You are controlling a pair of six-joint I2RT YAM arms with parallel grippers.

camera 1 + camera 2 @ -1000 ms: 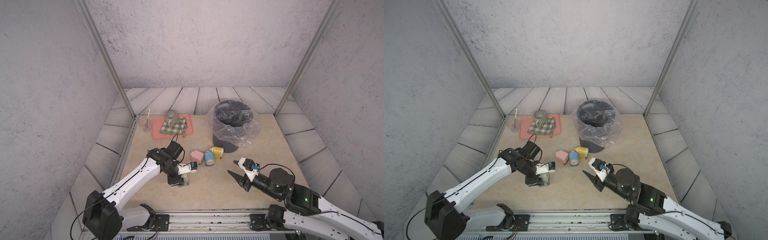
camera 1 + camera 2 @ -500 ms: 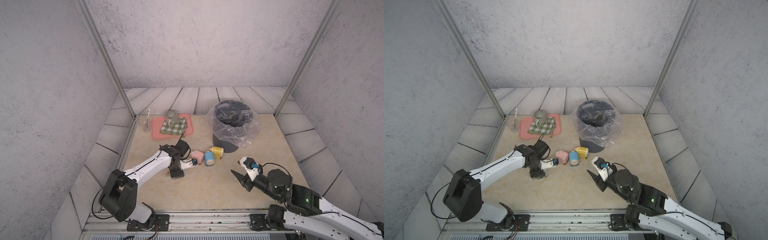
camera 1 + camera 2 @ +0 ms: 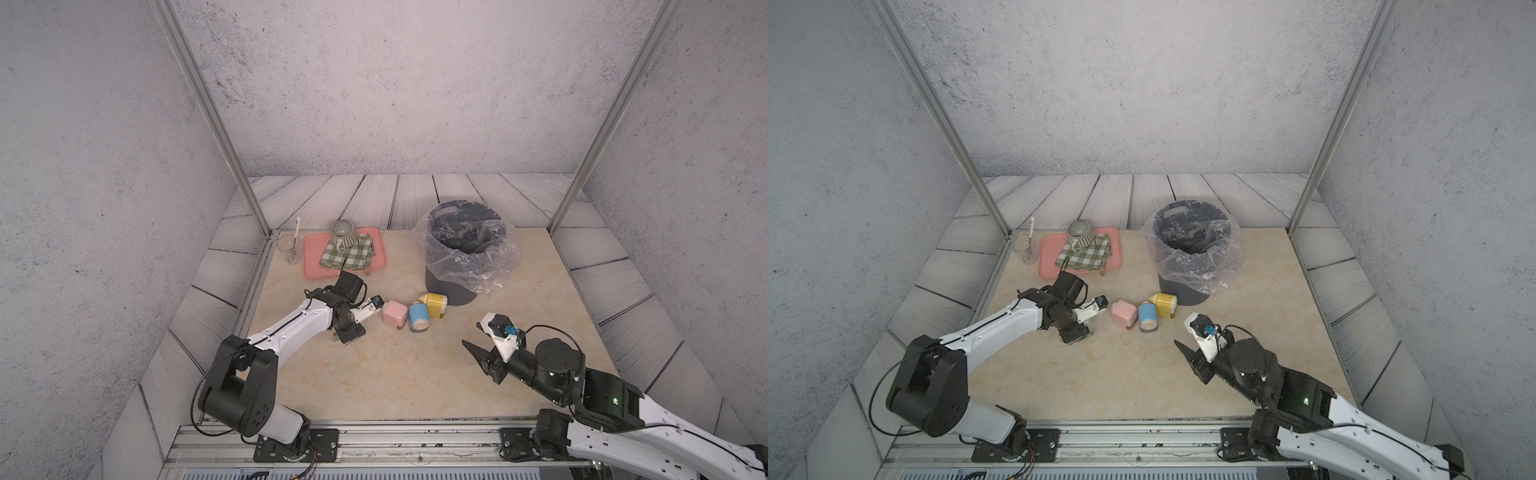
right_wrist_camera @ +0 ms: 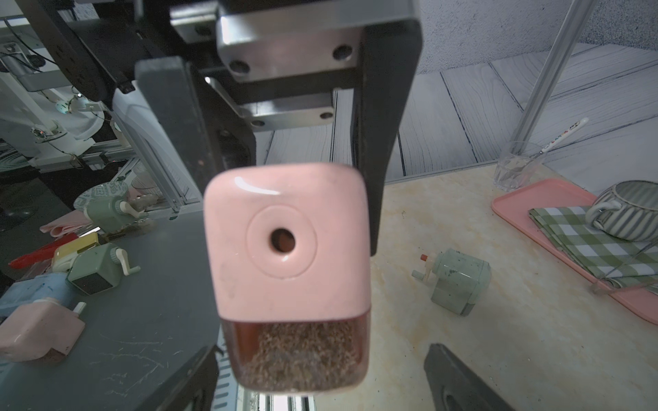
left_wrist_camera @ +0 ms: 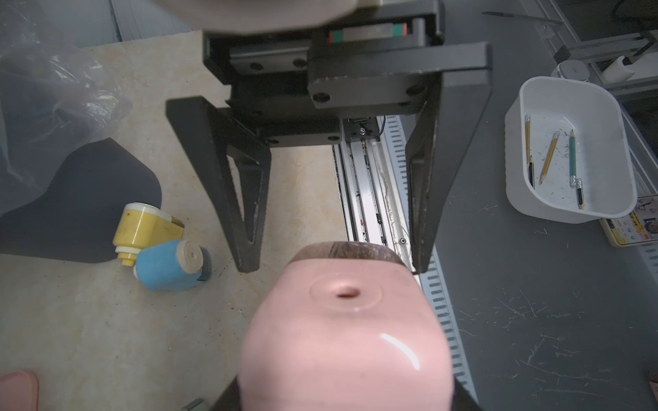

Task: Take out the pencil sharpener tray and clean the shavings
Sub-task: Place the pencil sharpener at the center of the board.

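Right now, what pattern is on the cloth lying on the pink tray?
Green and white checks on the cloth, clearest in a top view; it lies on the tray.

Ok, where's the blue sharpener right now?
In both top views the blue sharpener lies mid-table between the pink sharpener and the yellow sharpener, near the bin.

Standing at the near edge, the widest open stretch of tabletop (image 3: 395, 374) lies at 6 o'clock, between the left arm (image 3: 291, 328) slanting in from 8 and the right arm (image 3: 552, 370) coming in from 4. The 3 o'clock side is bare too. Across the middle a pink sharpener (image 3: 394, 314), a blue one (image 3: 417, 318) and a yellow one (image 3: 435, 304) lie in a tight row, and the yellow sits just beside the lined bin (image 3: 444, 286) at 1 o'clock. At 11 a tray (image 3: 309, 257) with a cloth (image 3: 347, 255) and a mug (image 3: 343, 235), and a glass (image 3: 289, 245) beside it, fill that corner. A lane at 12 runs between tray and bin.
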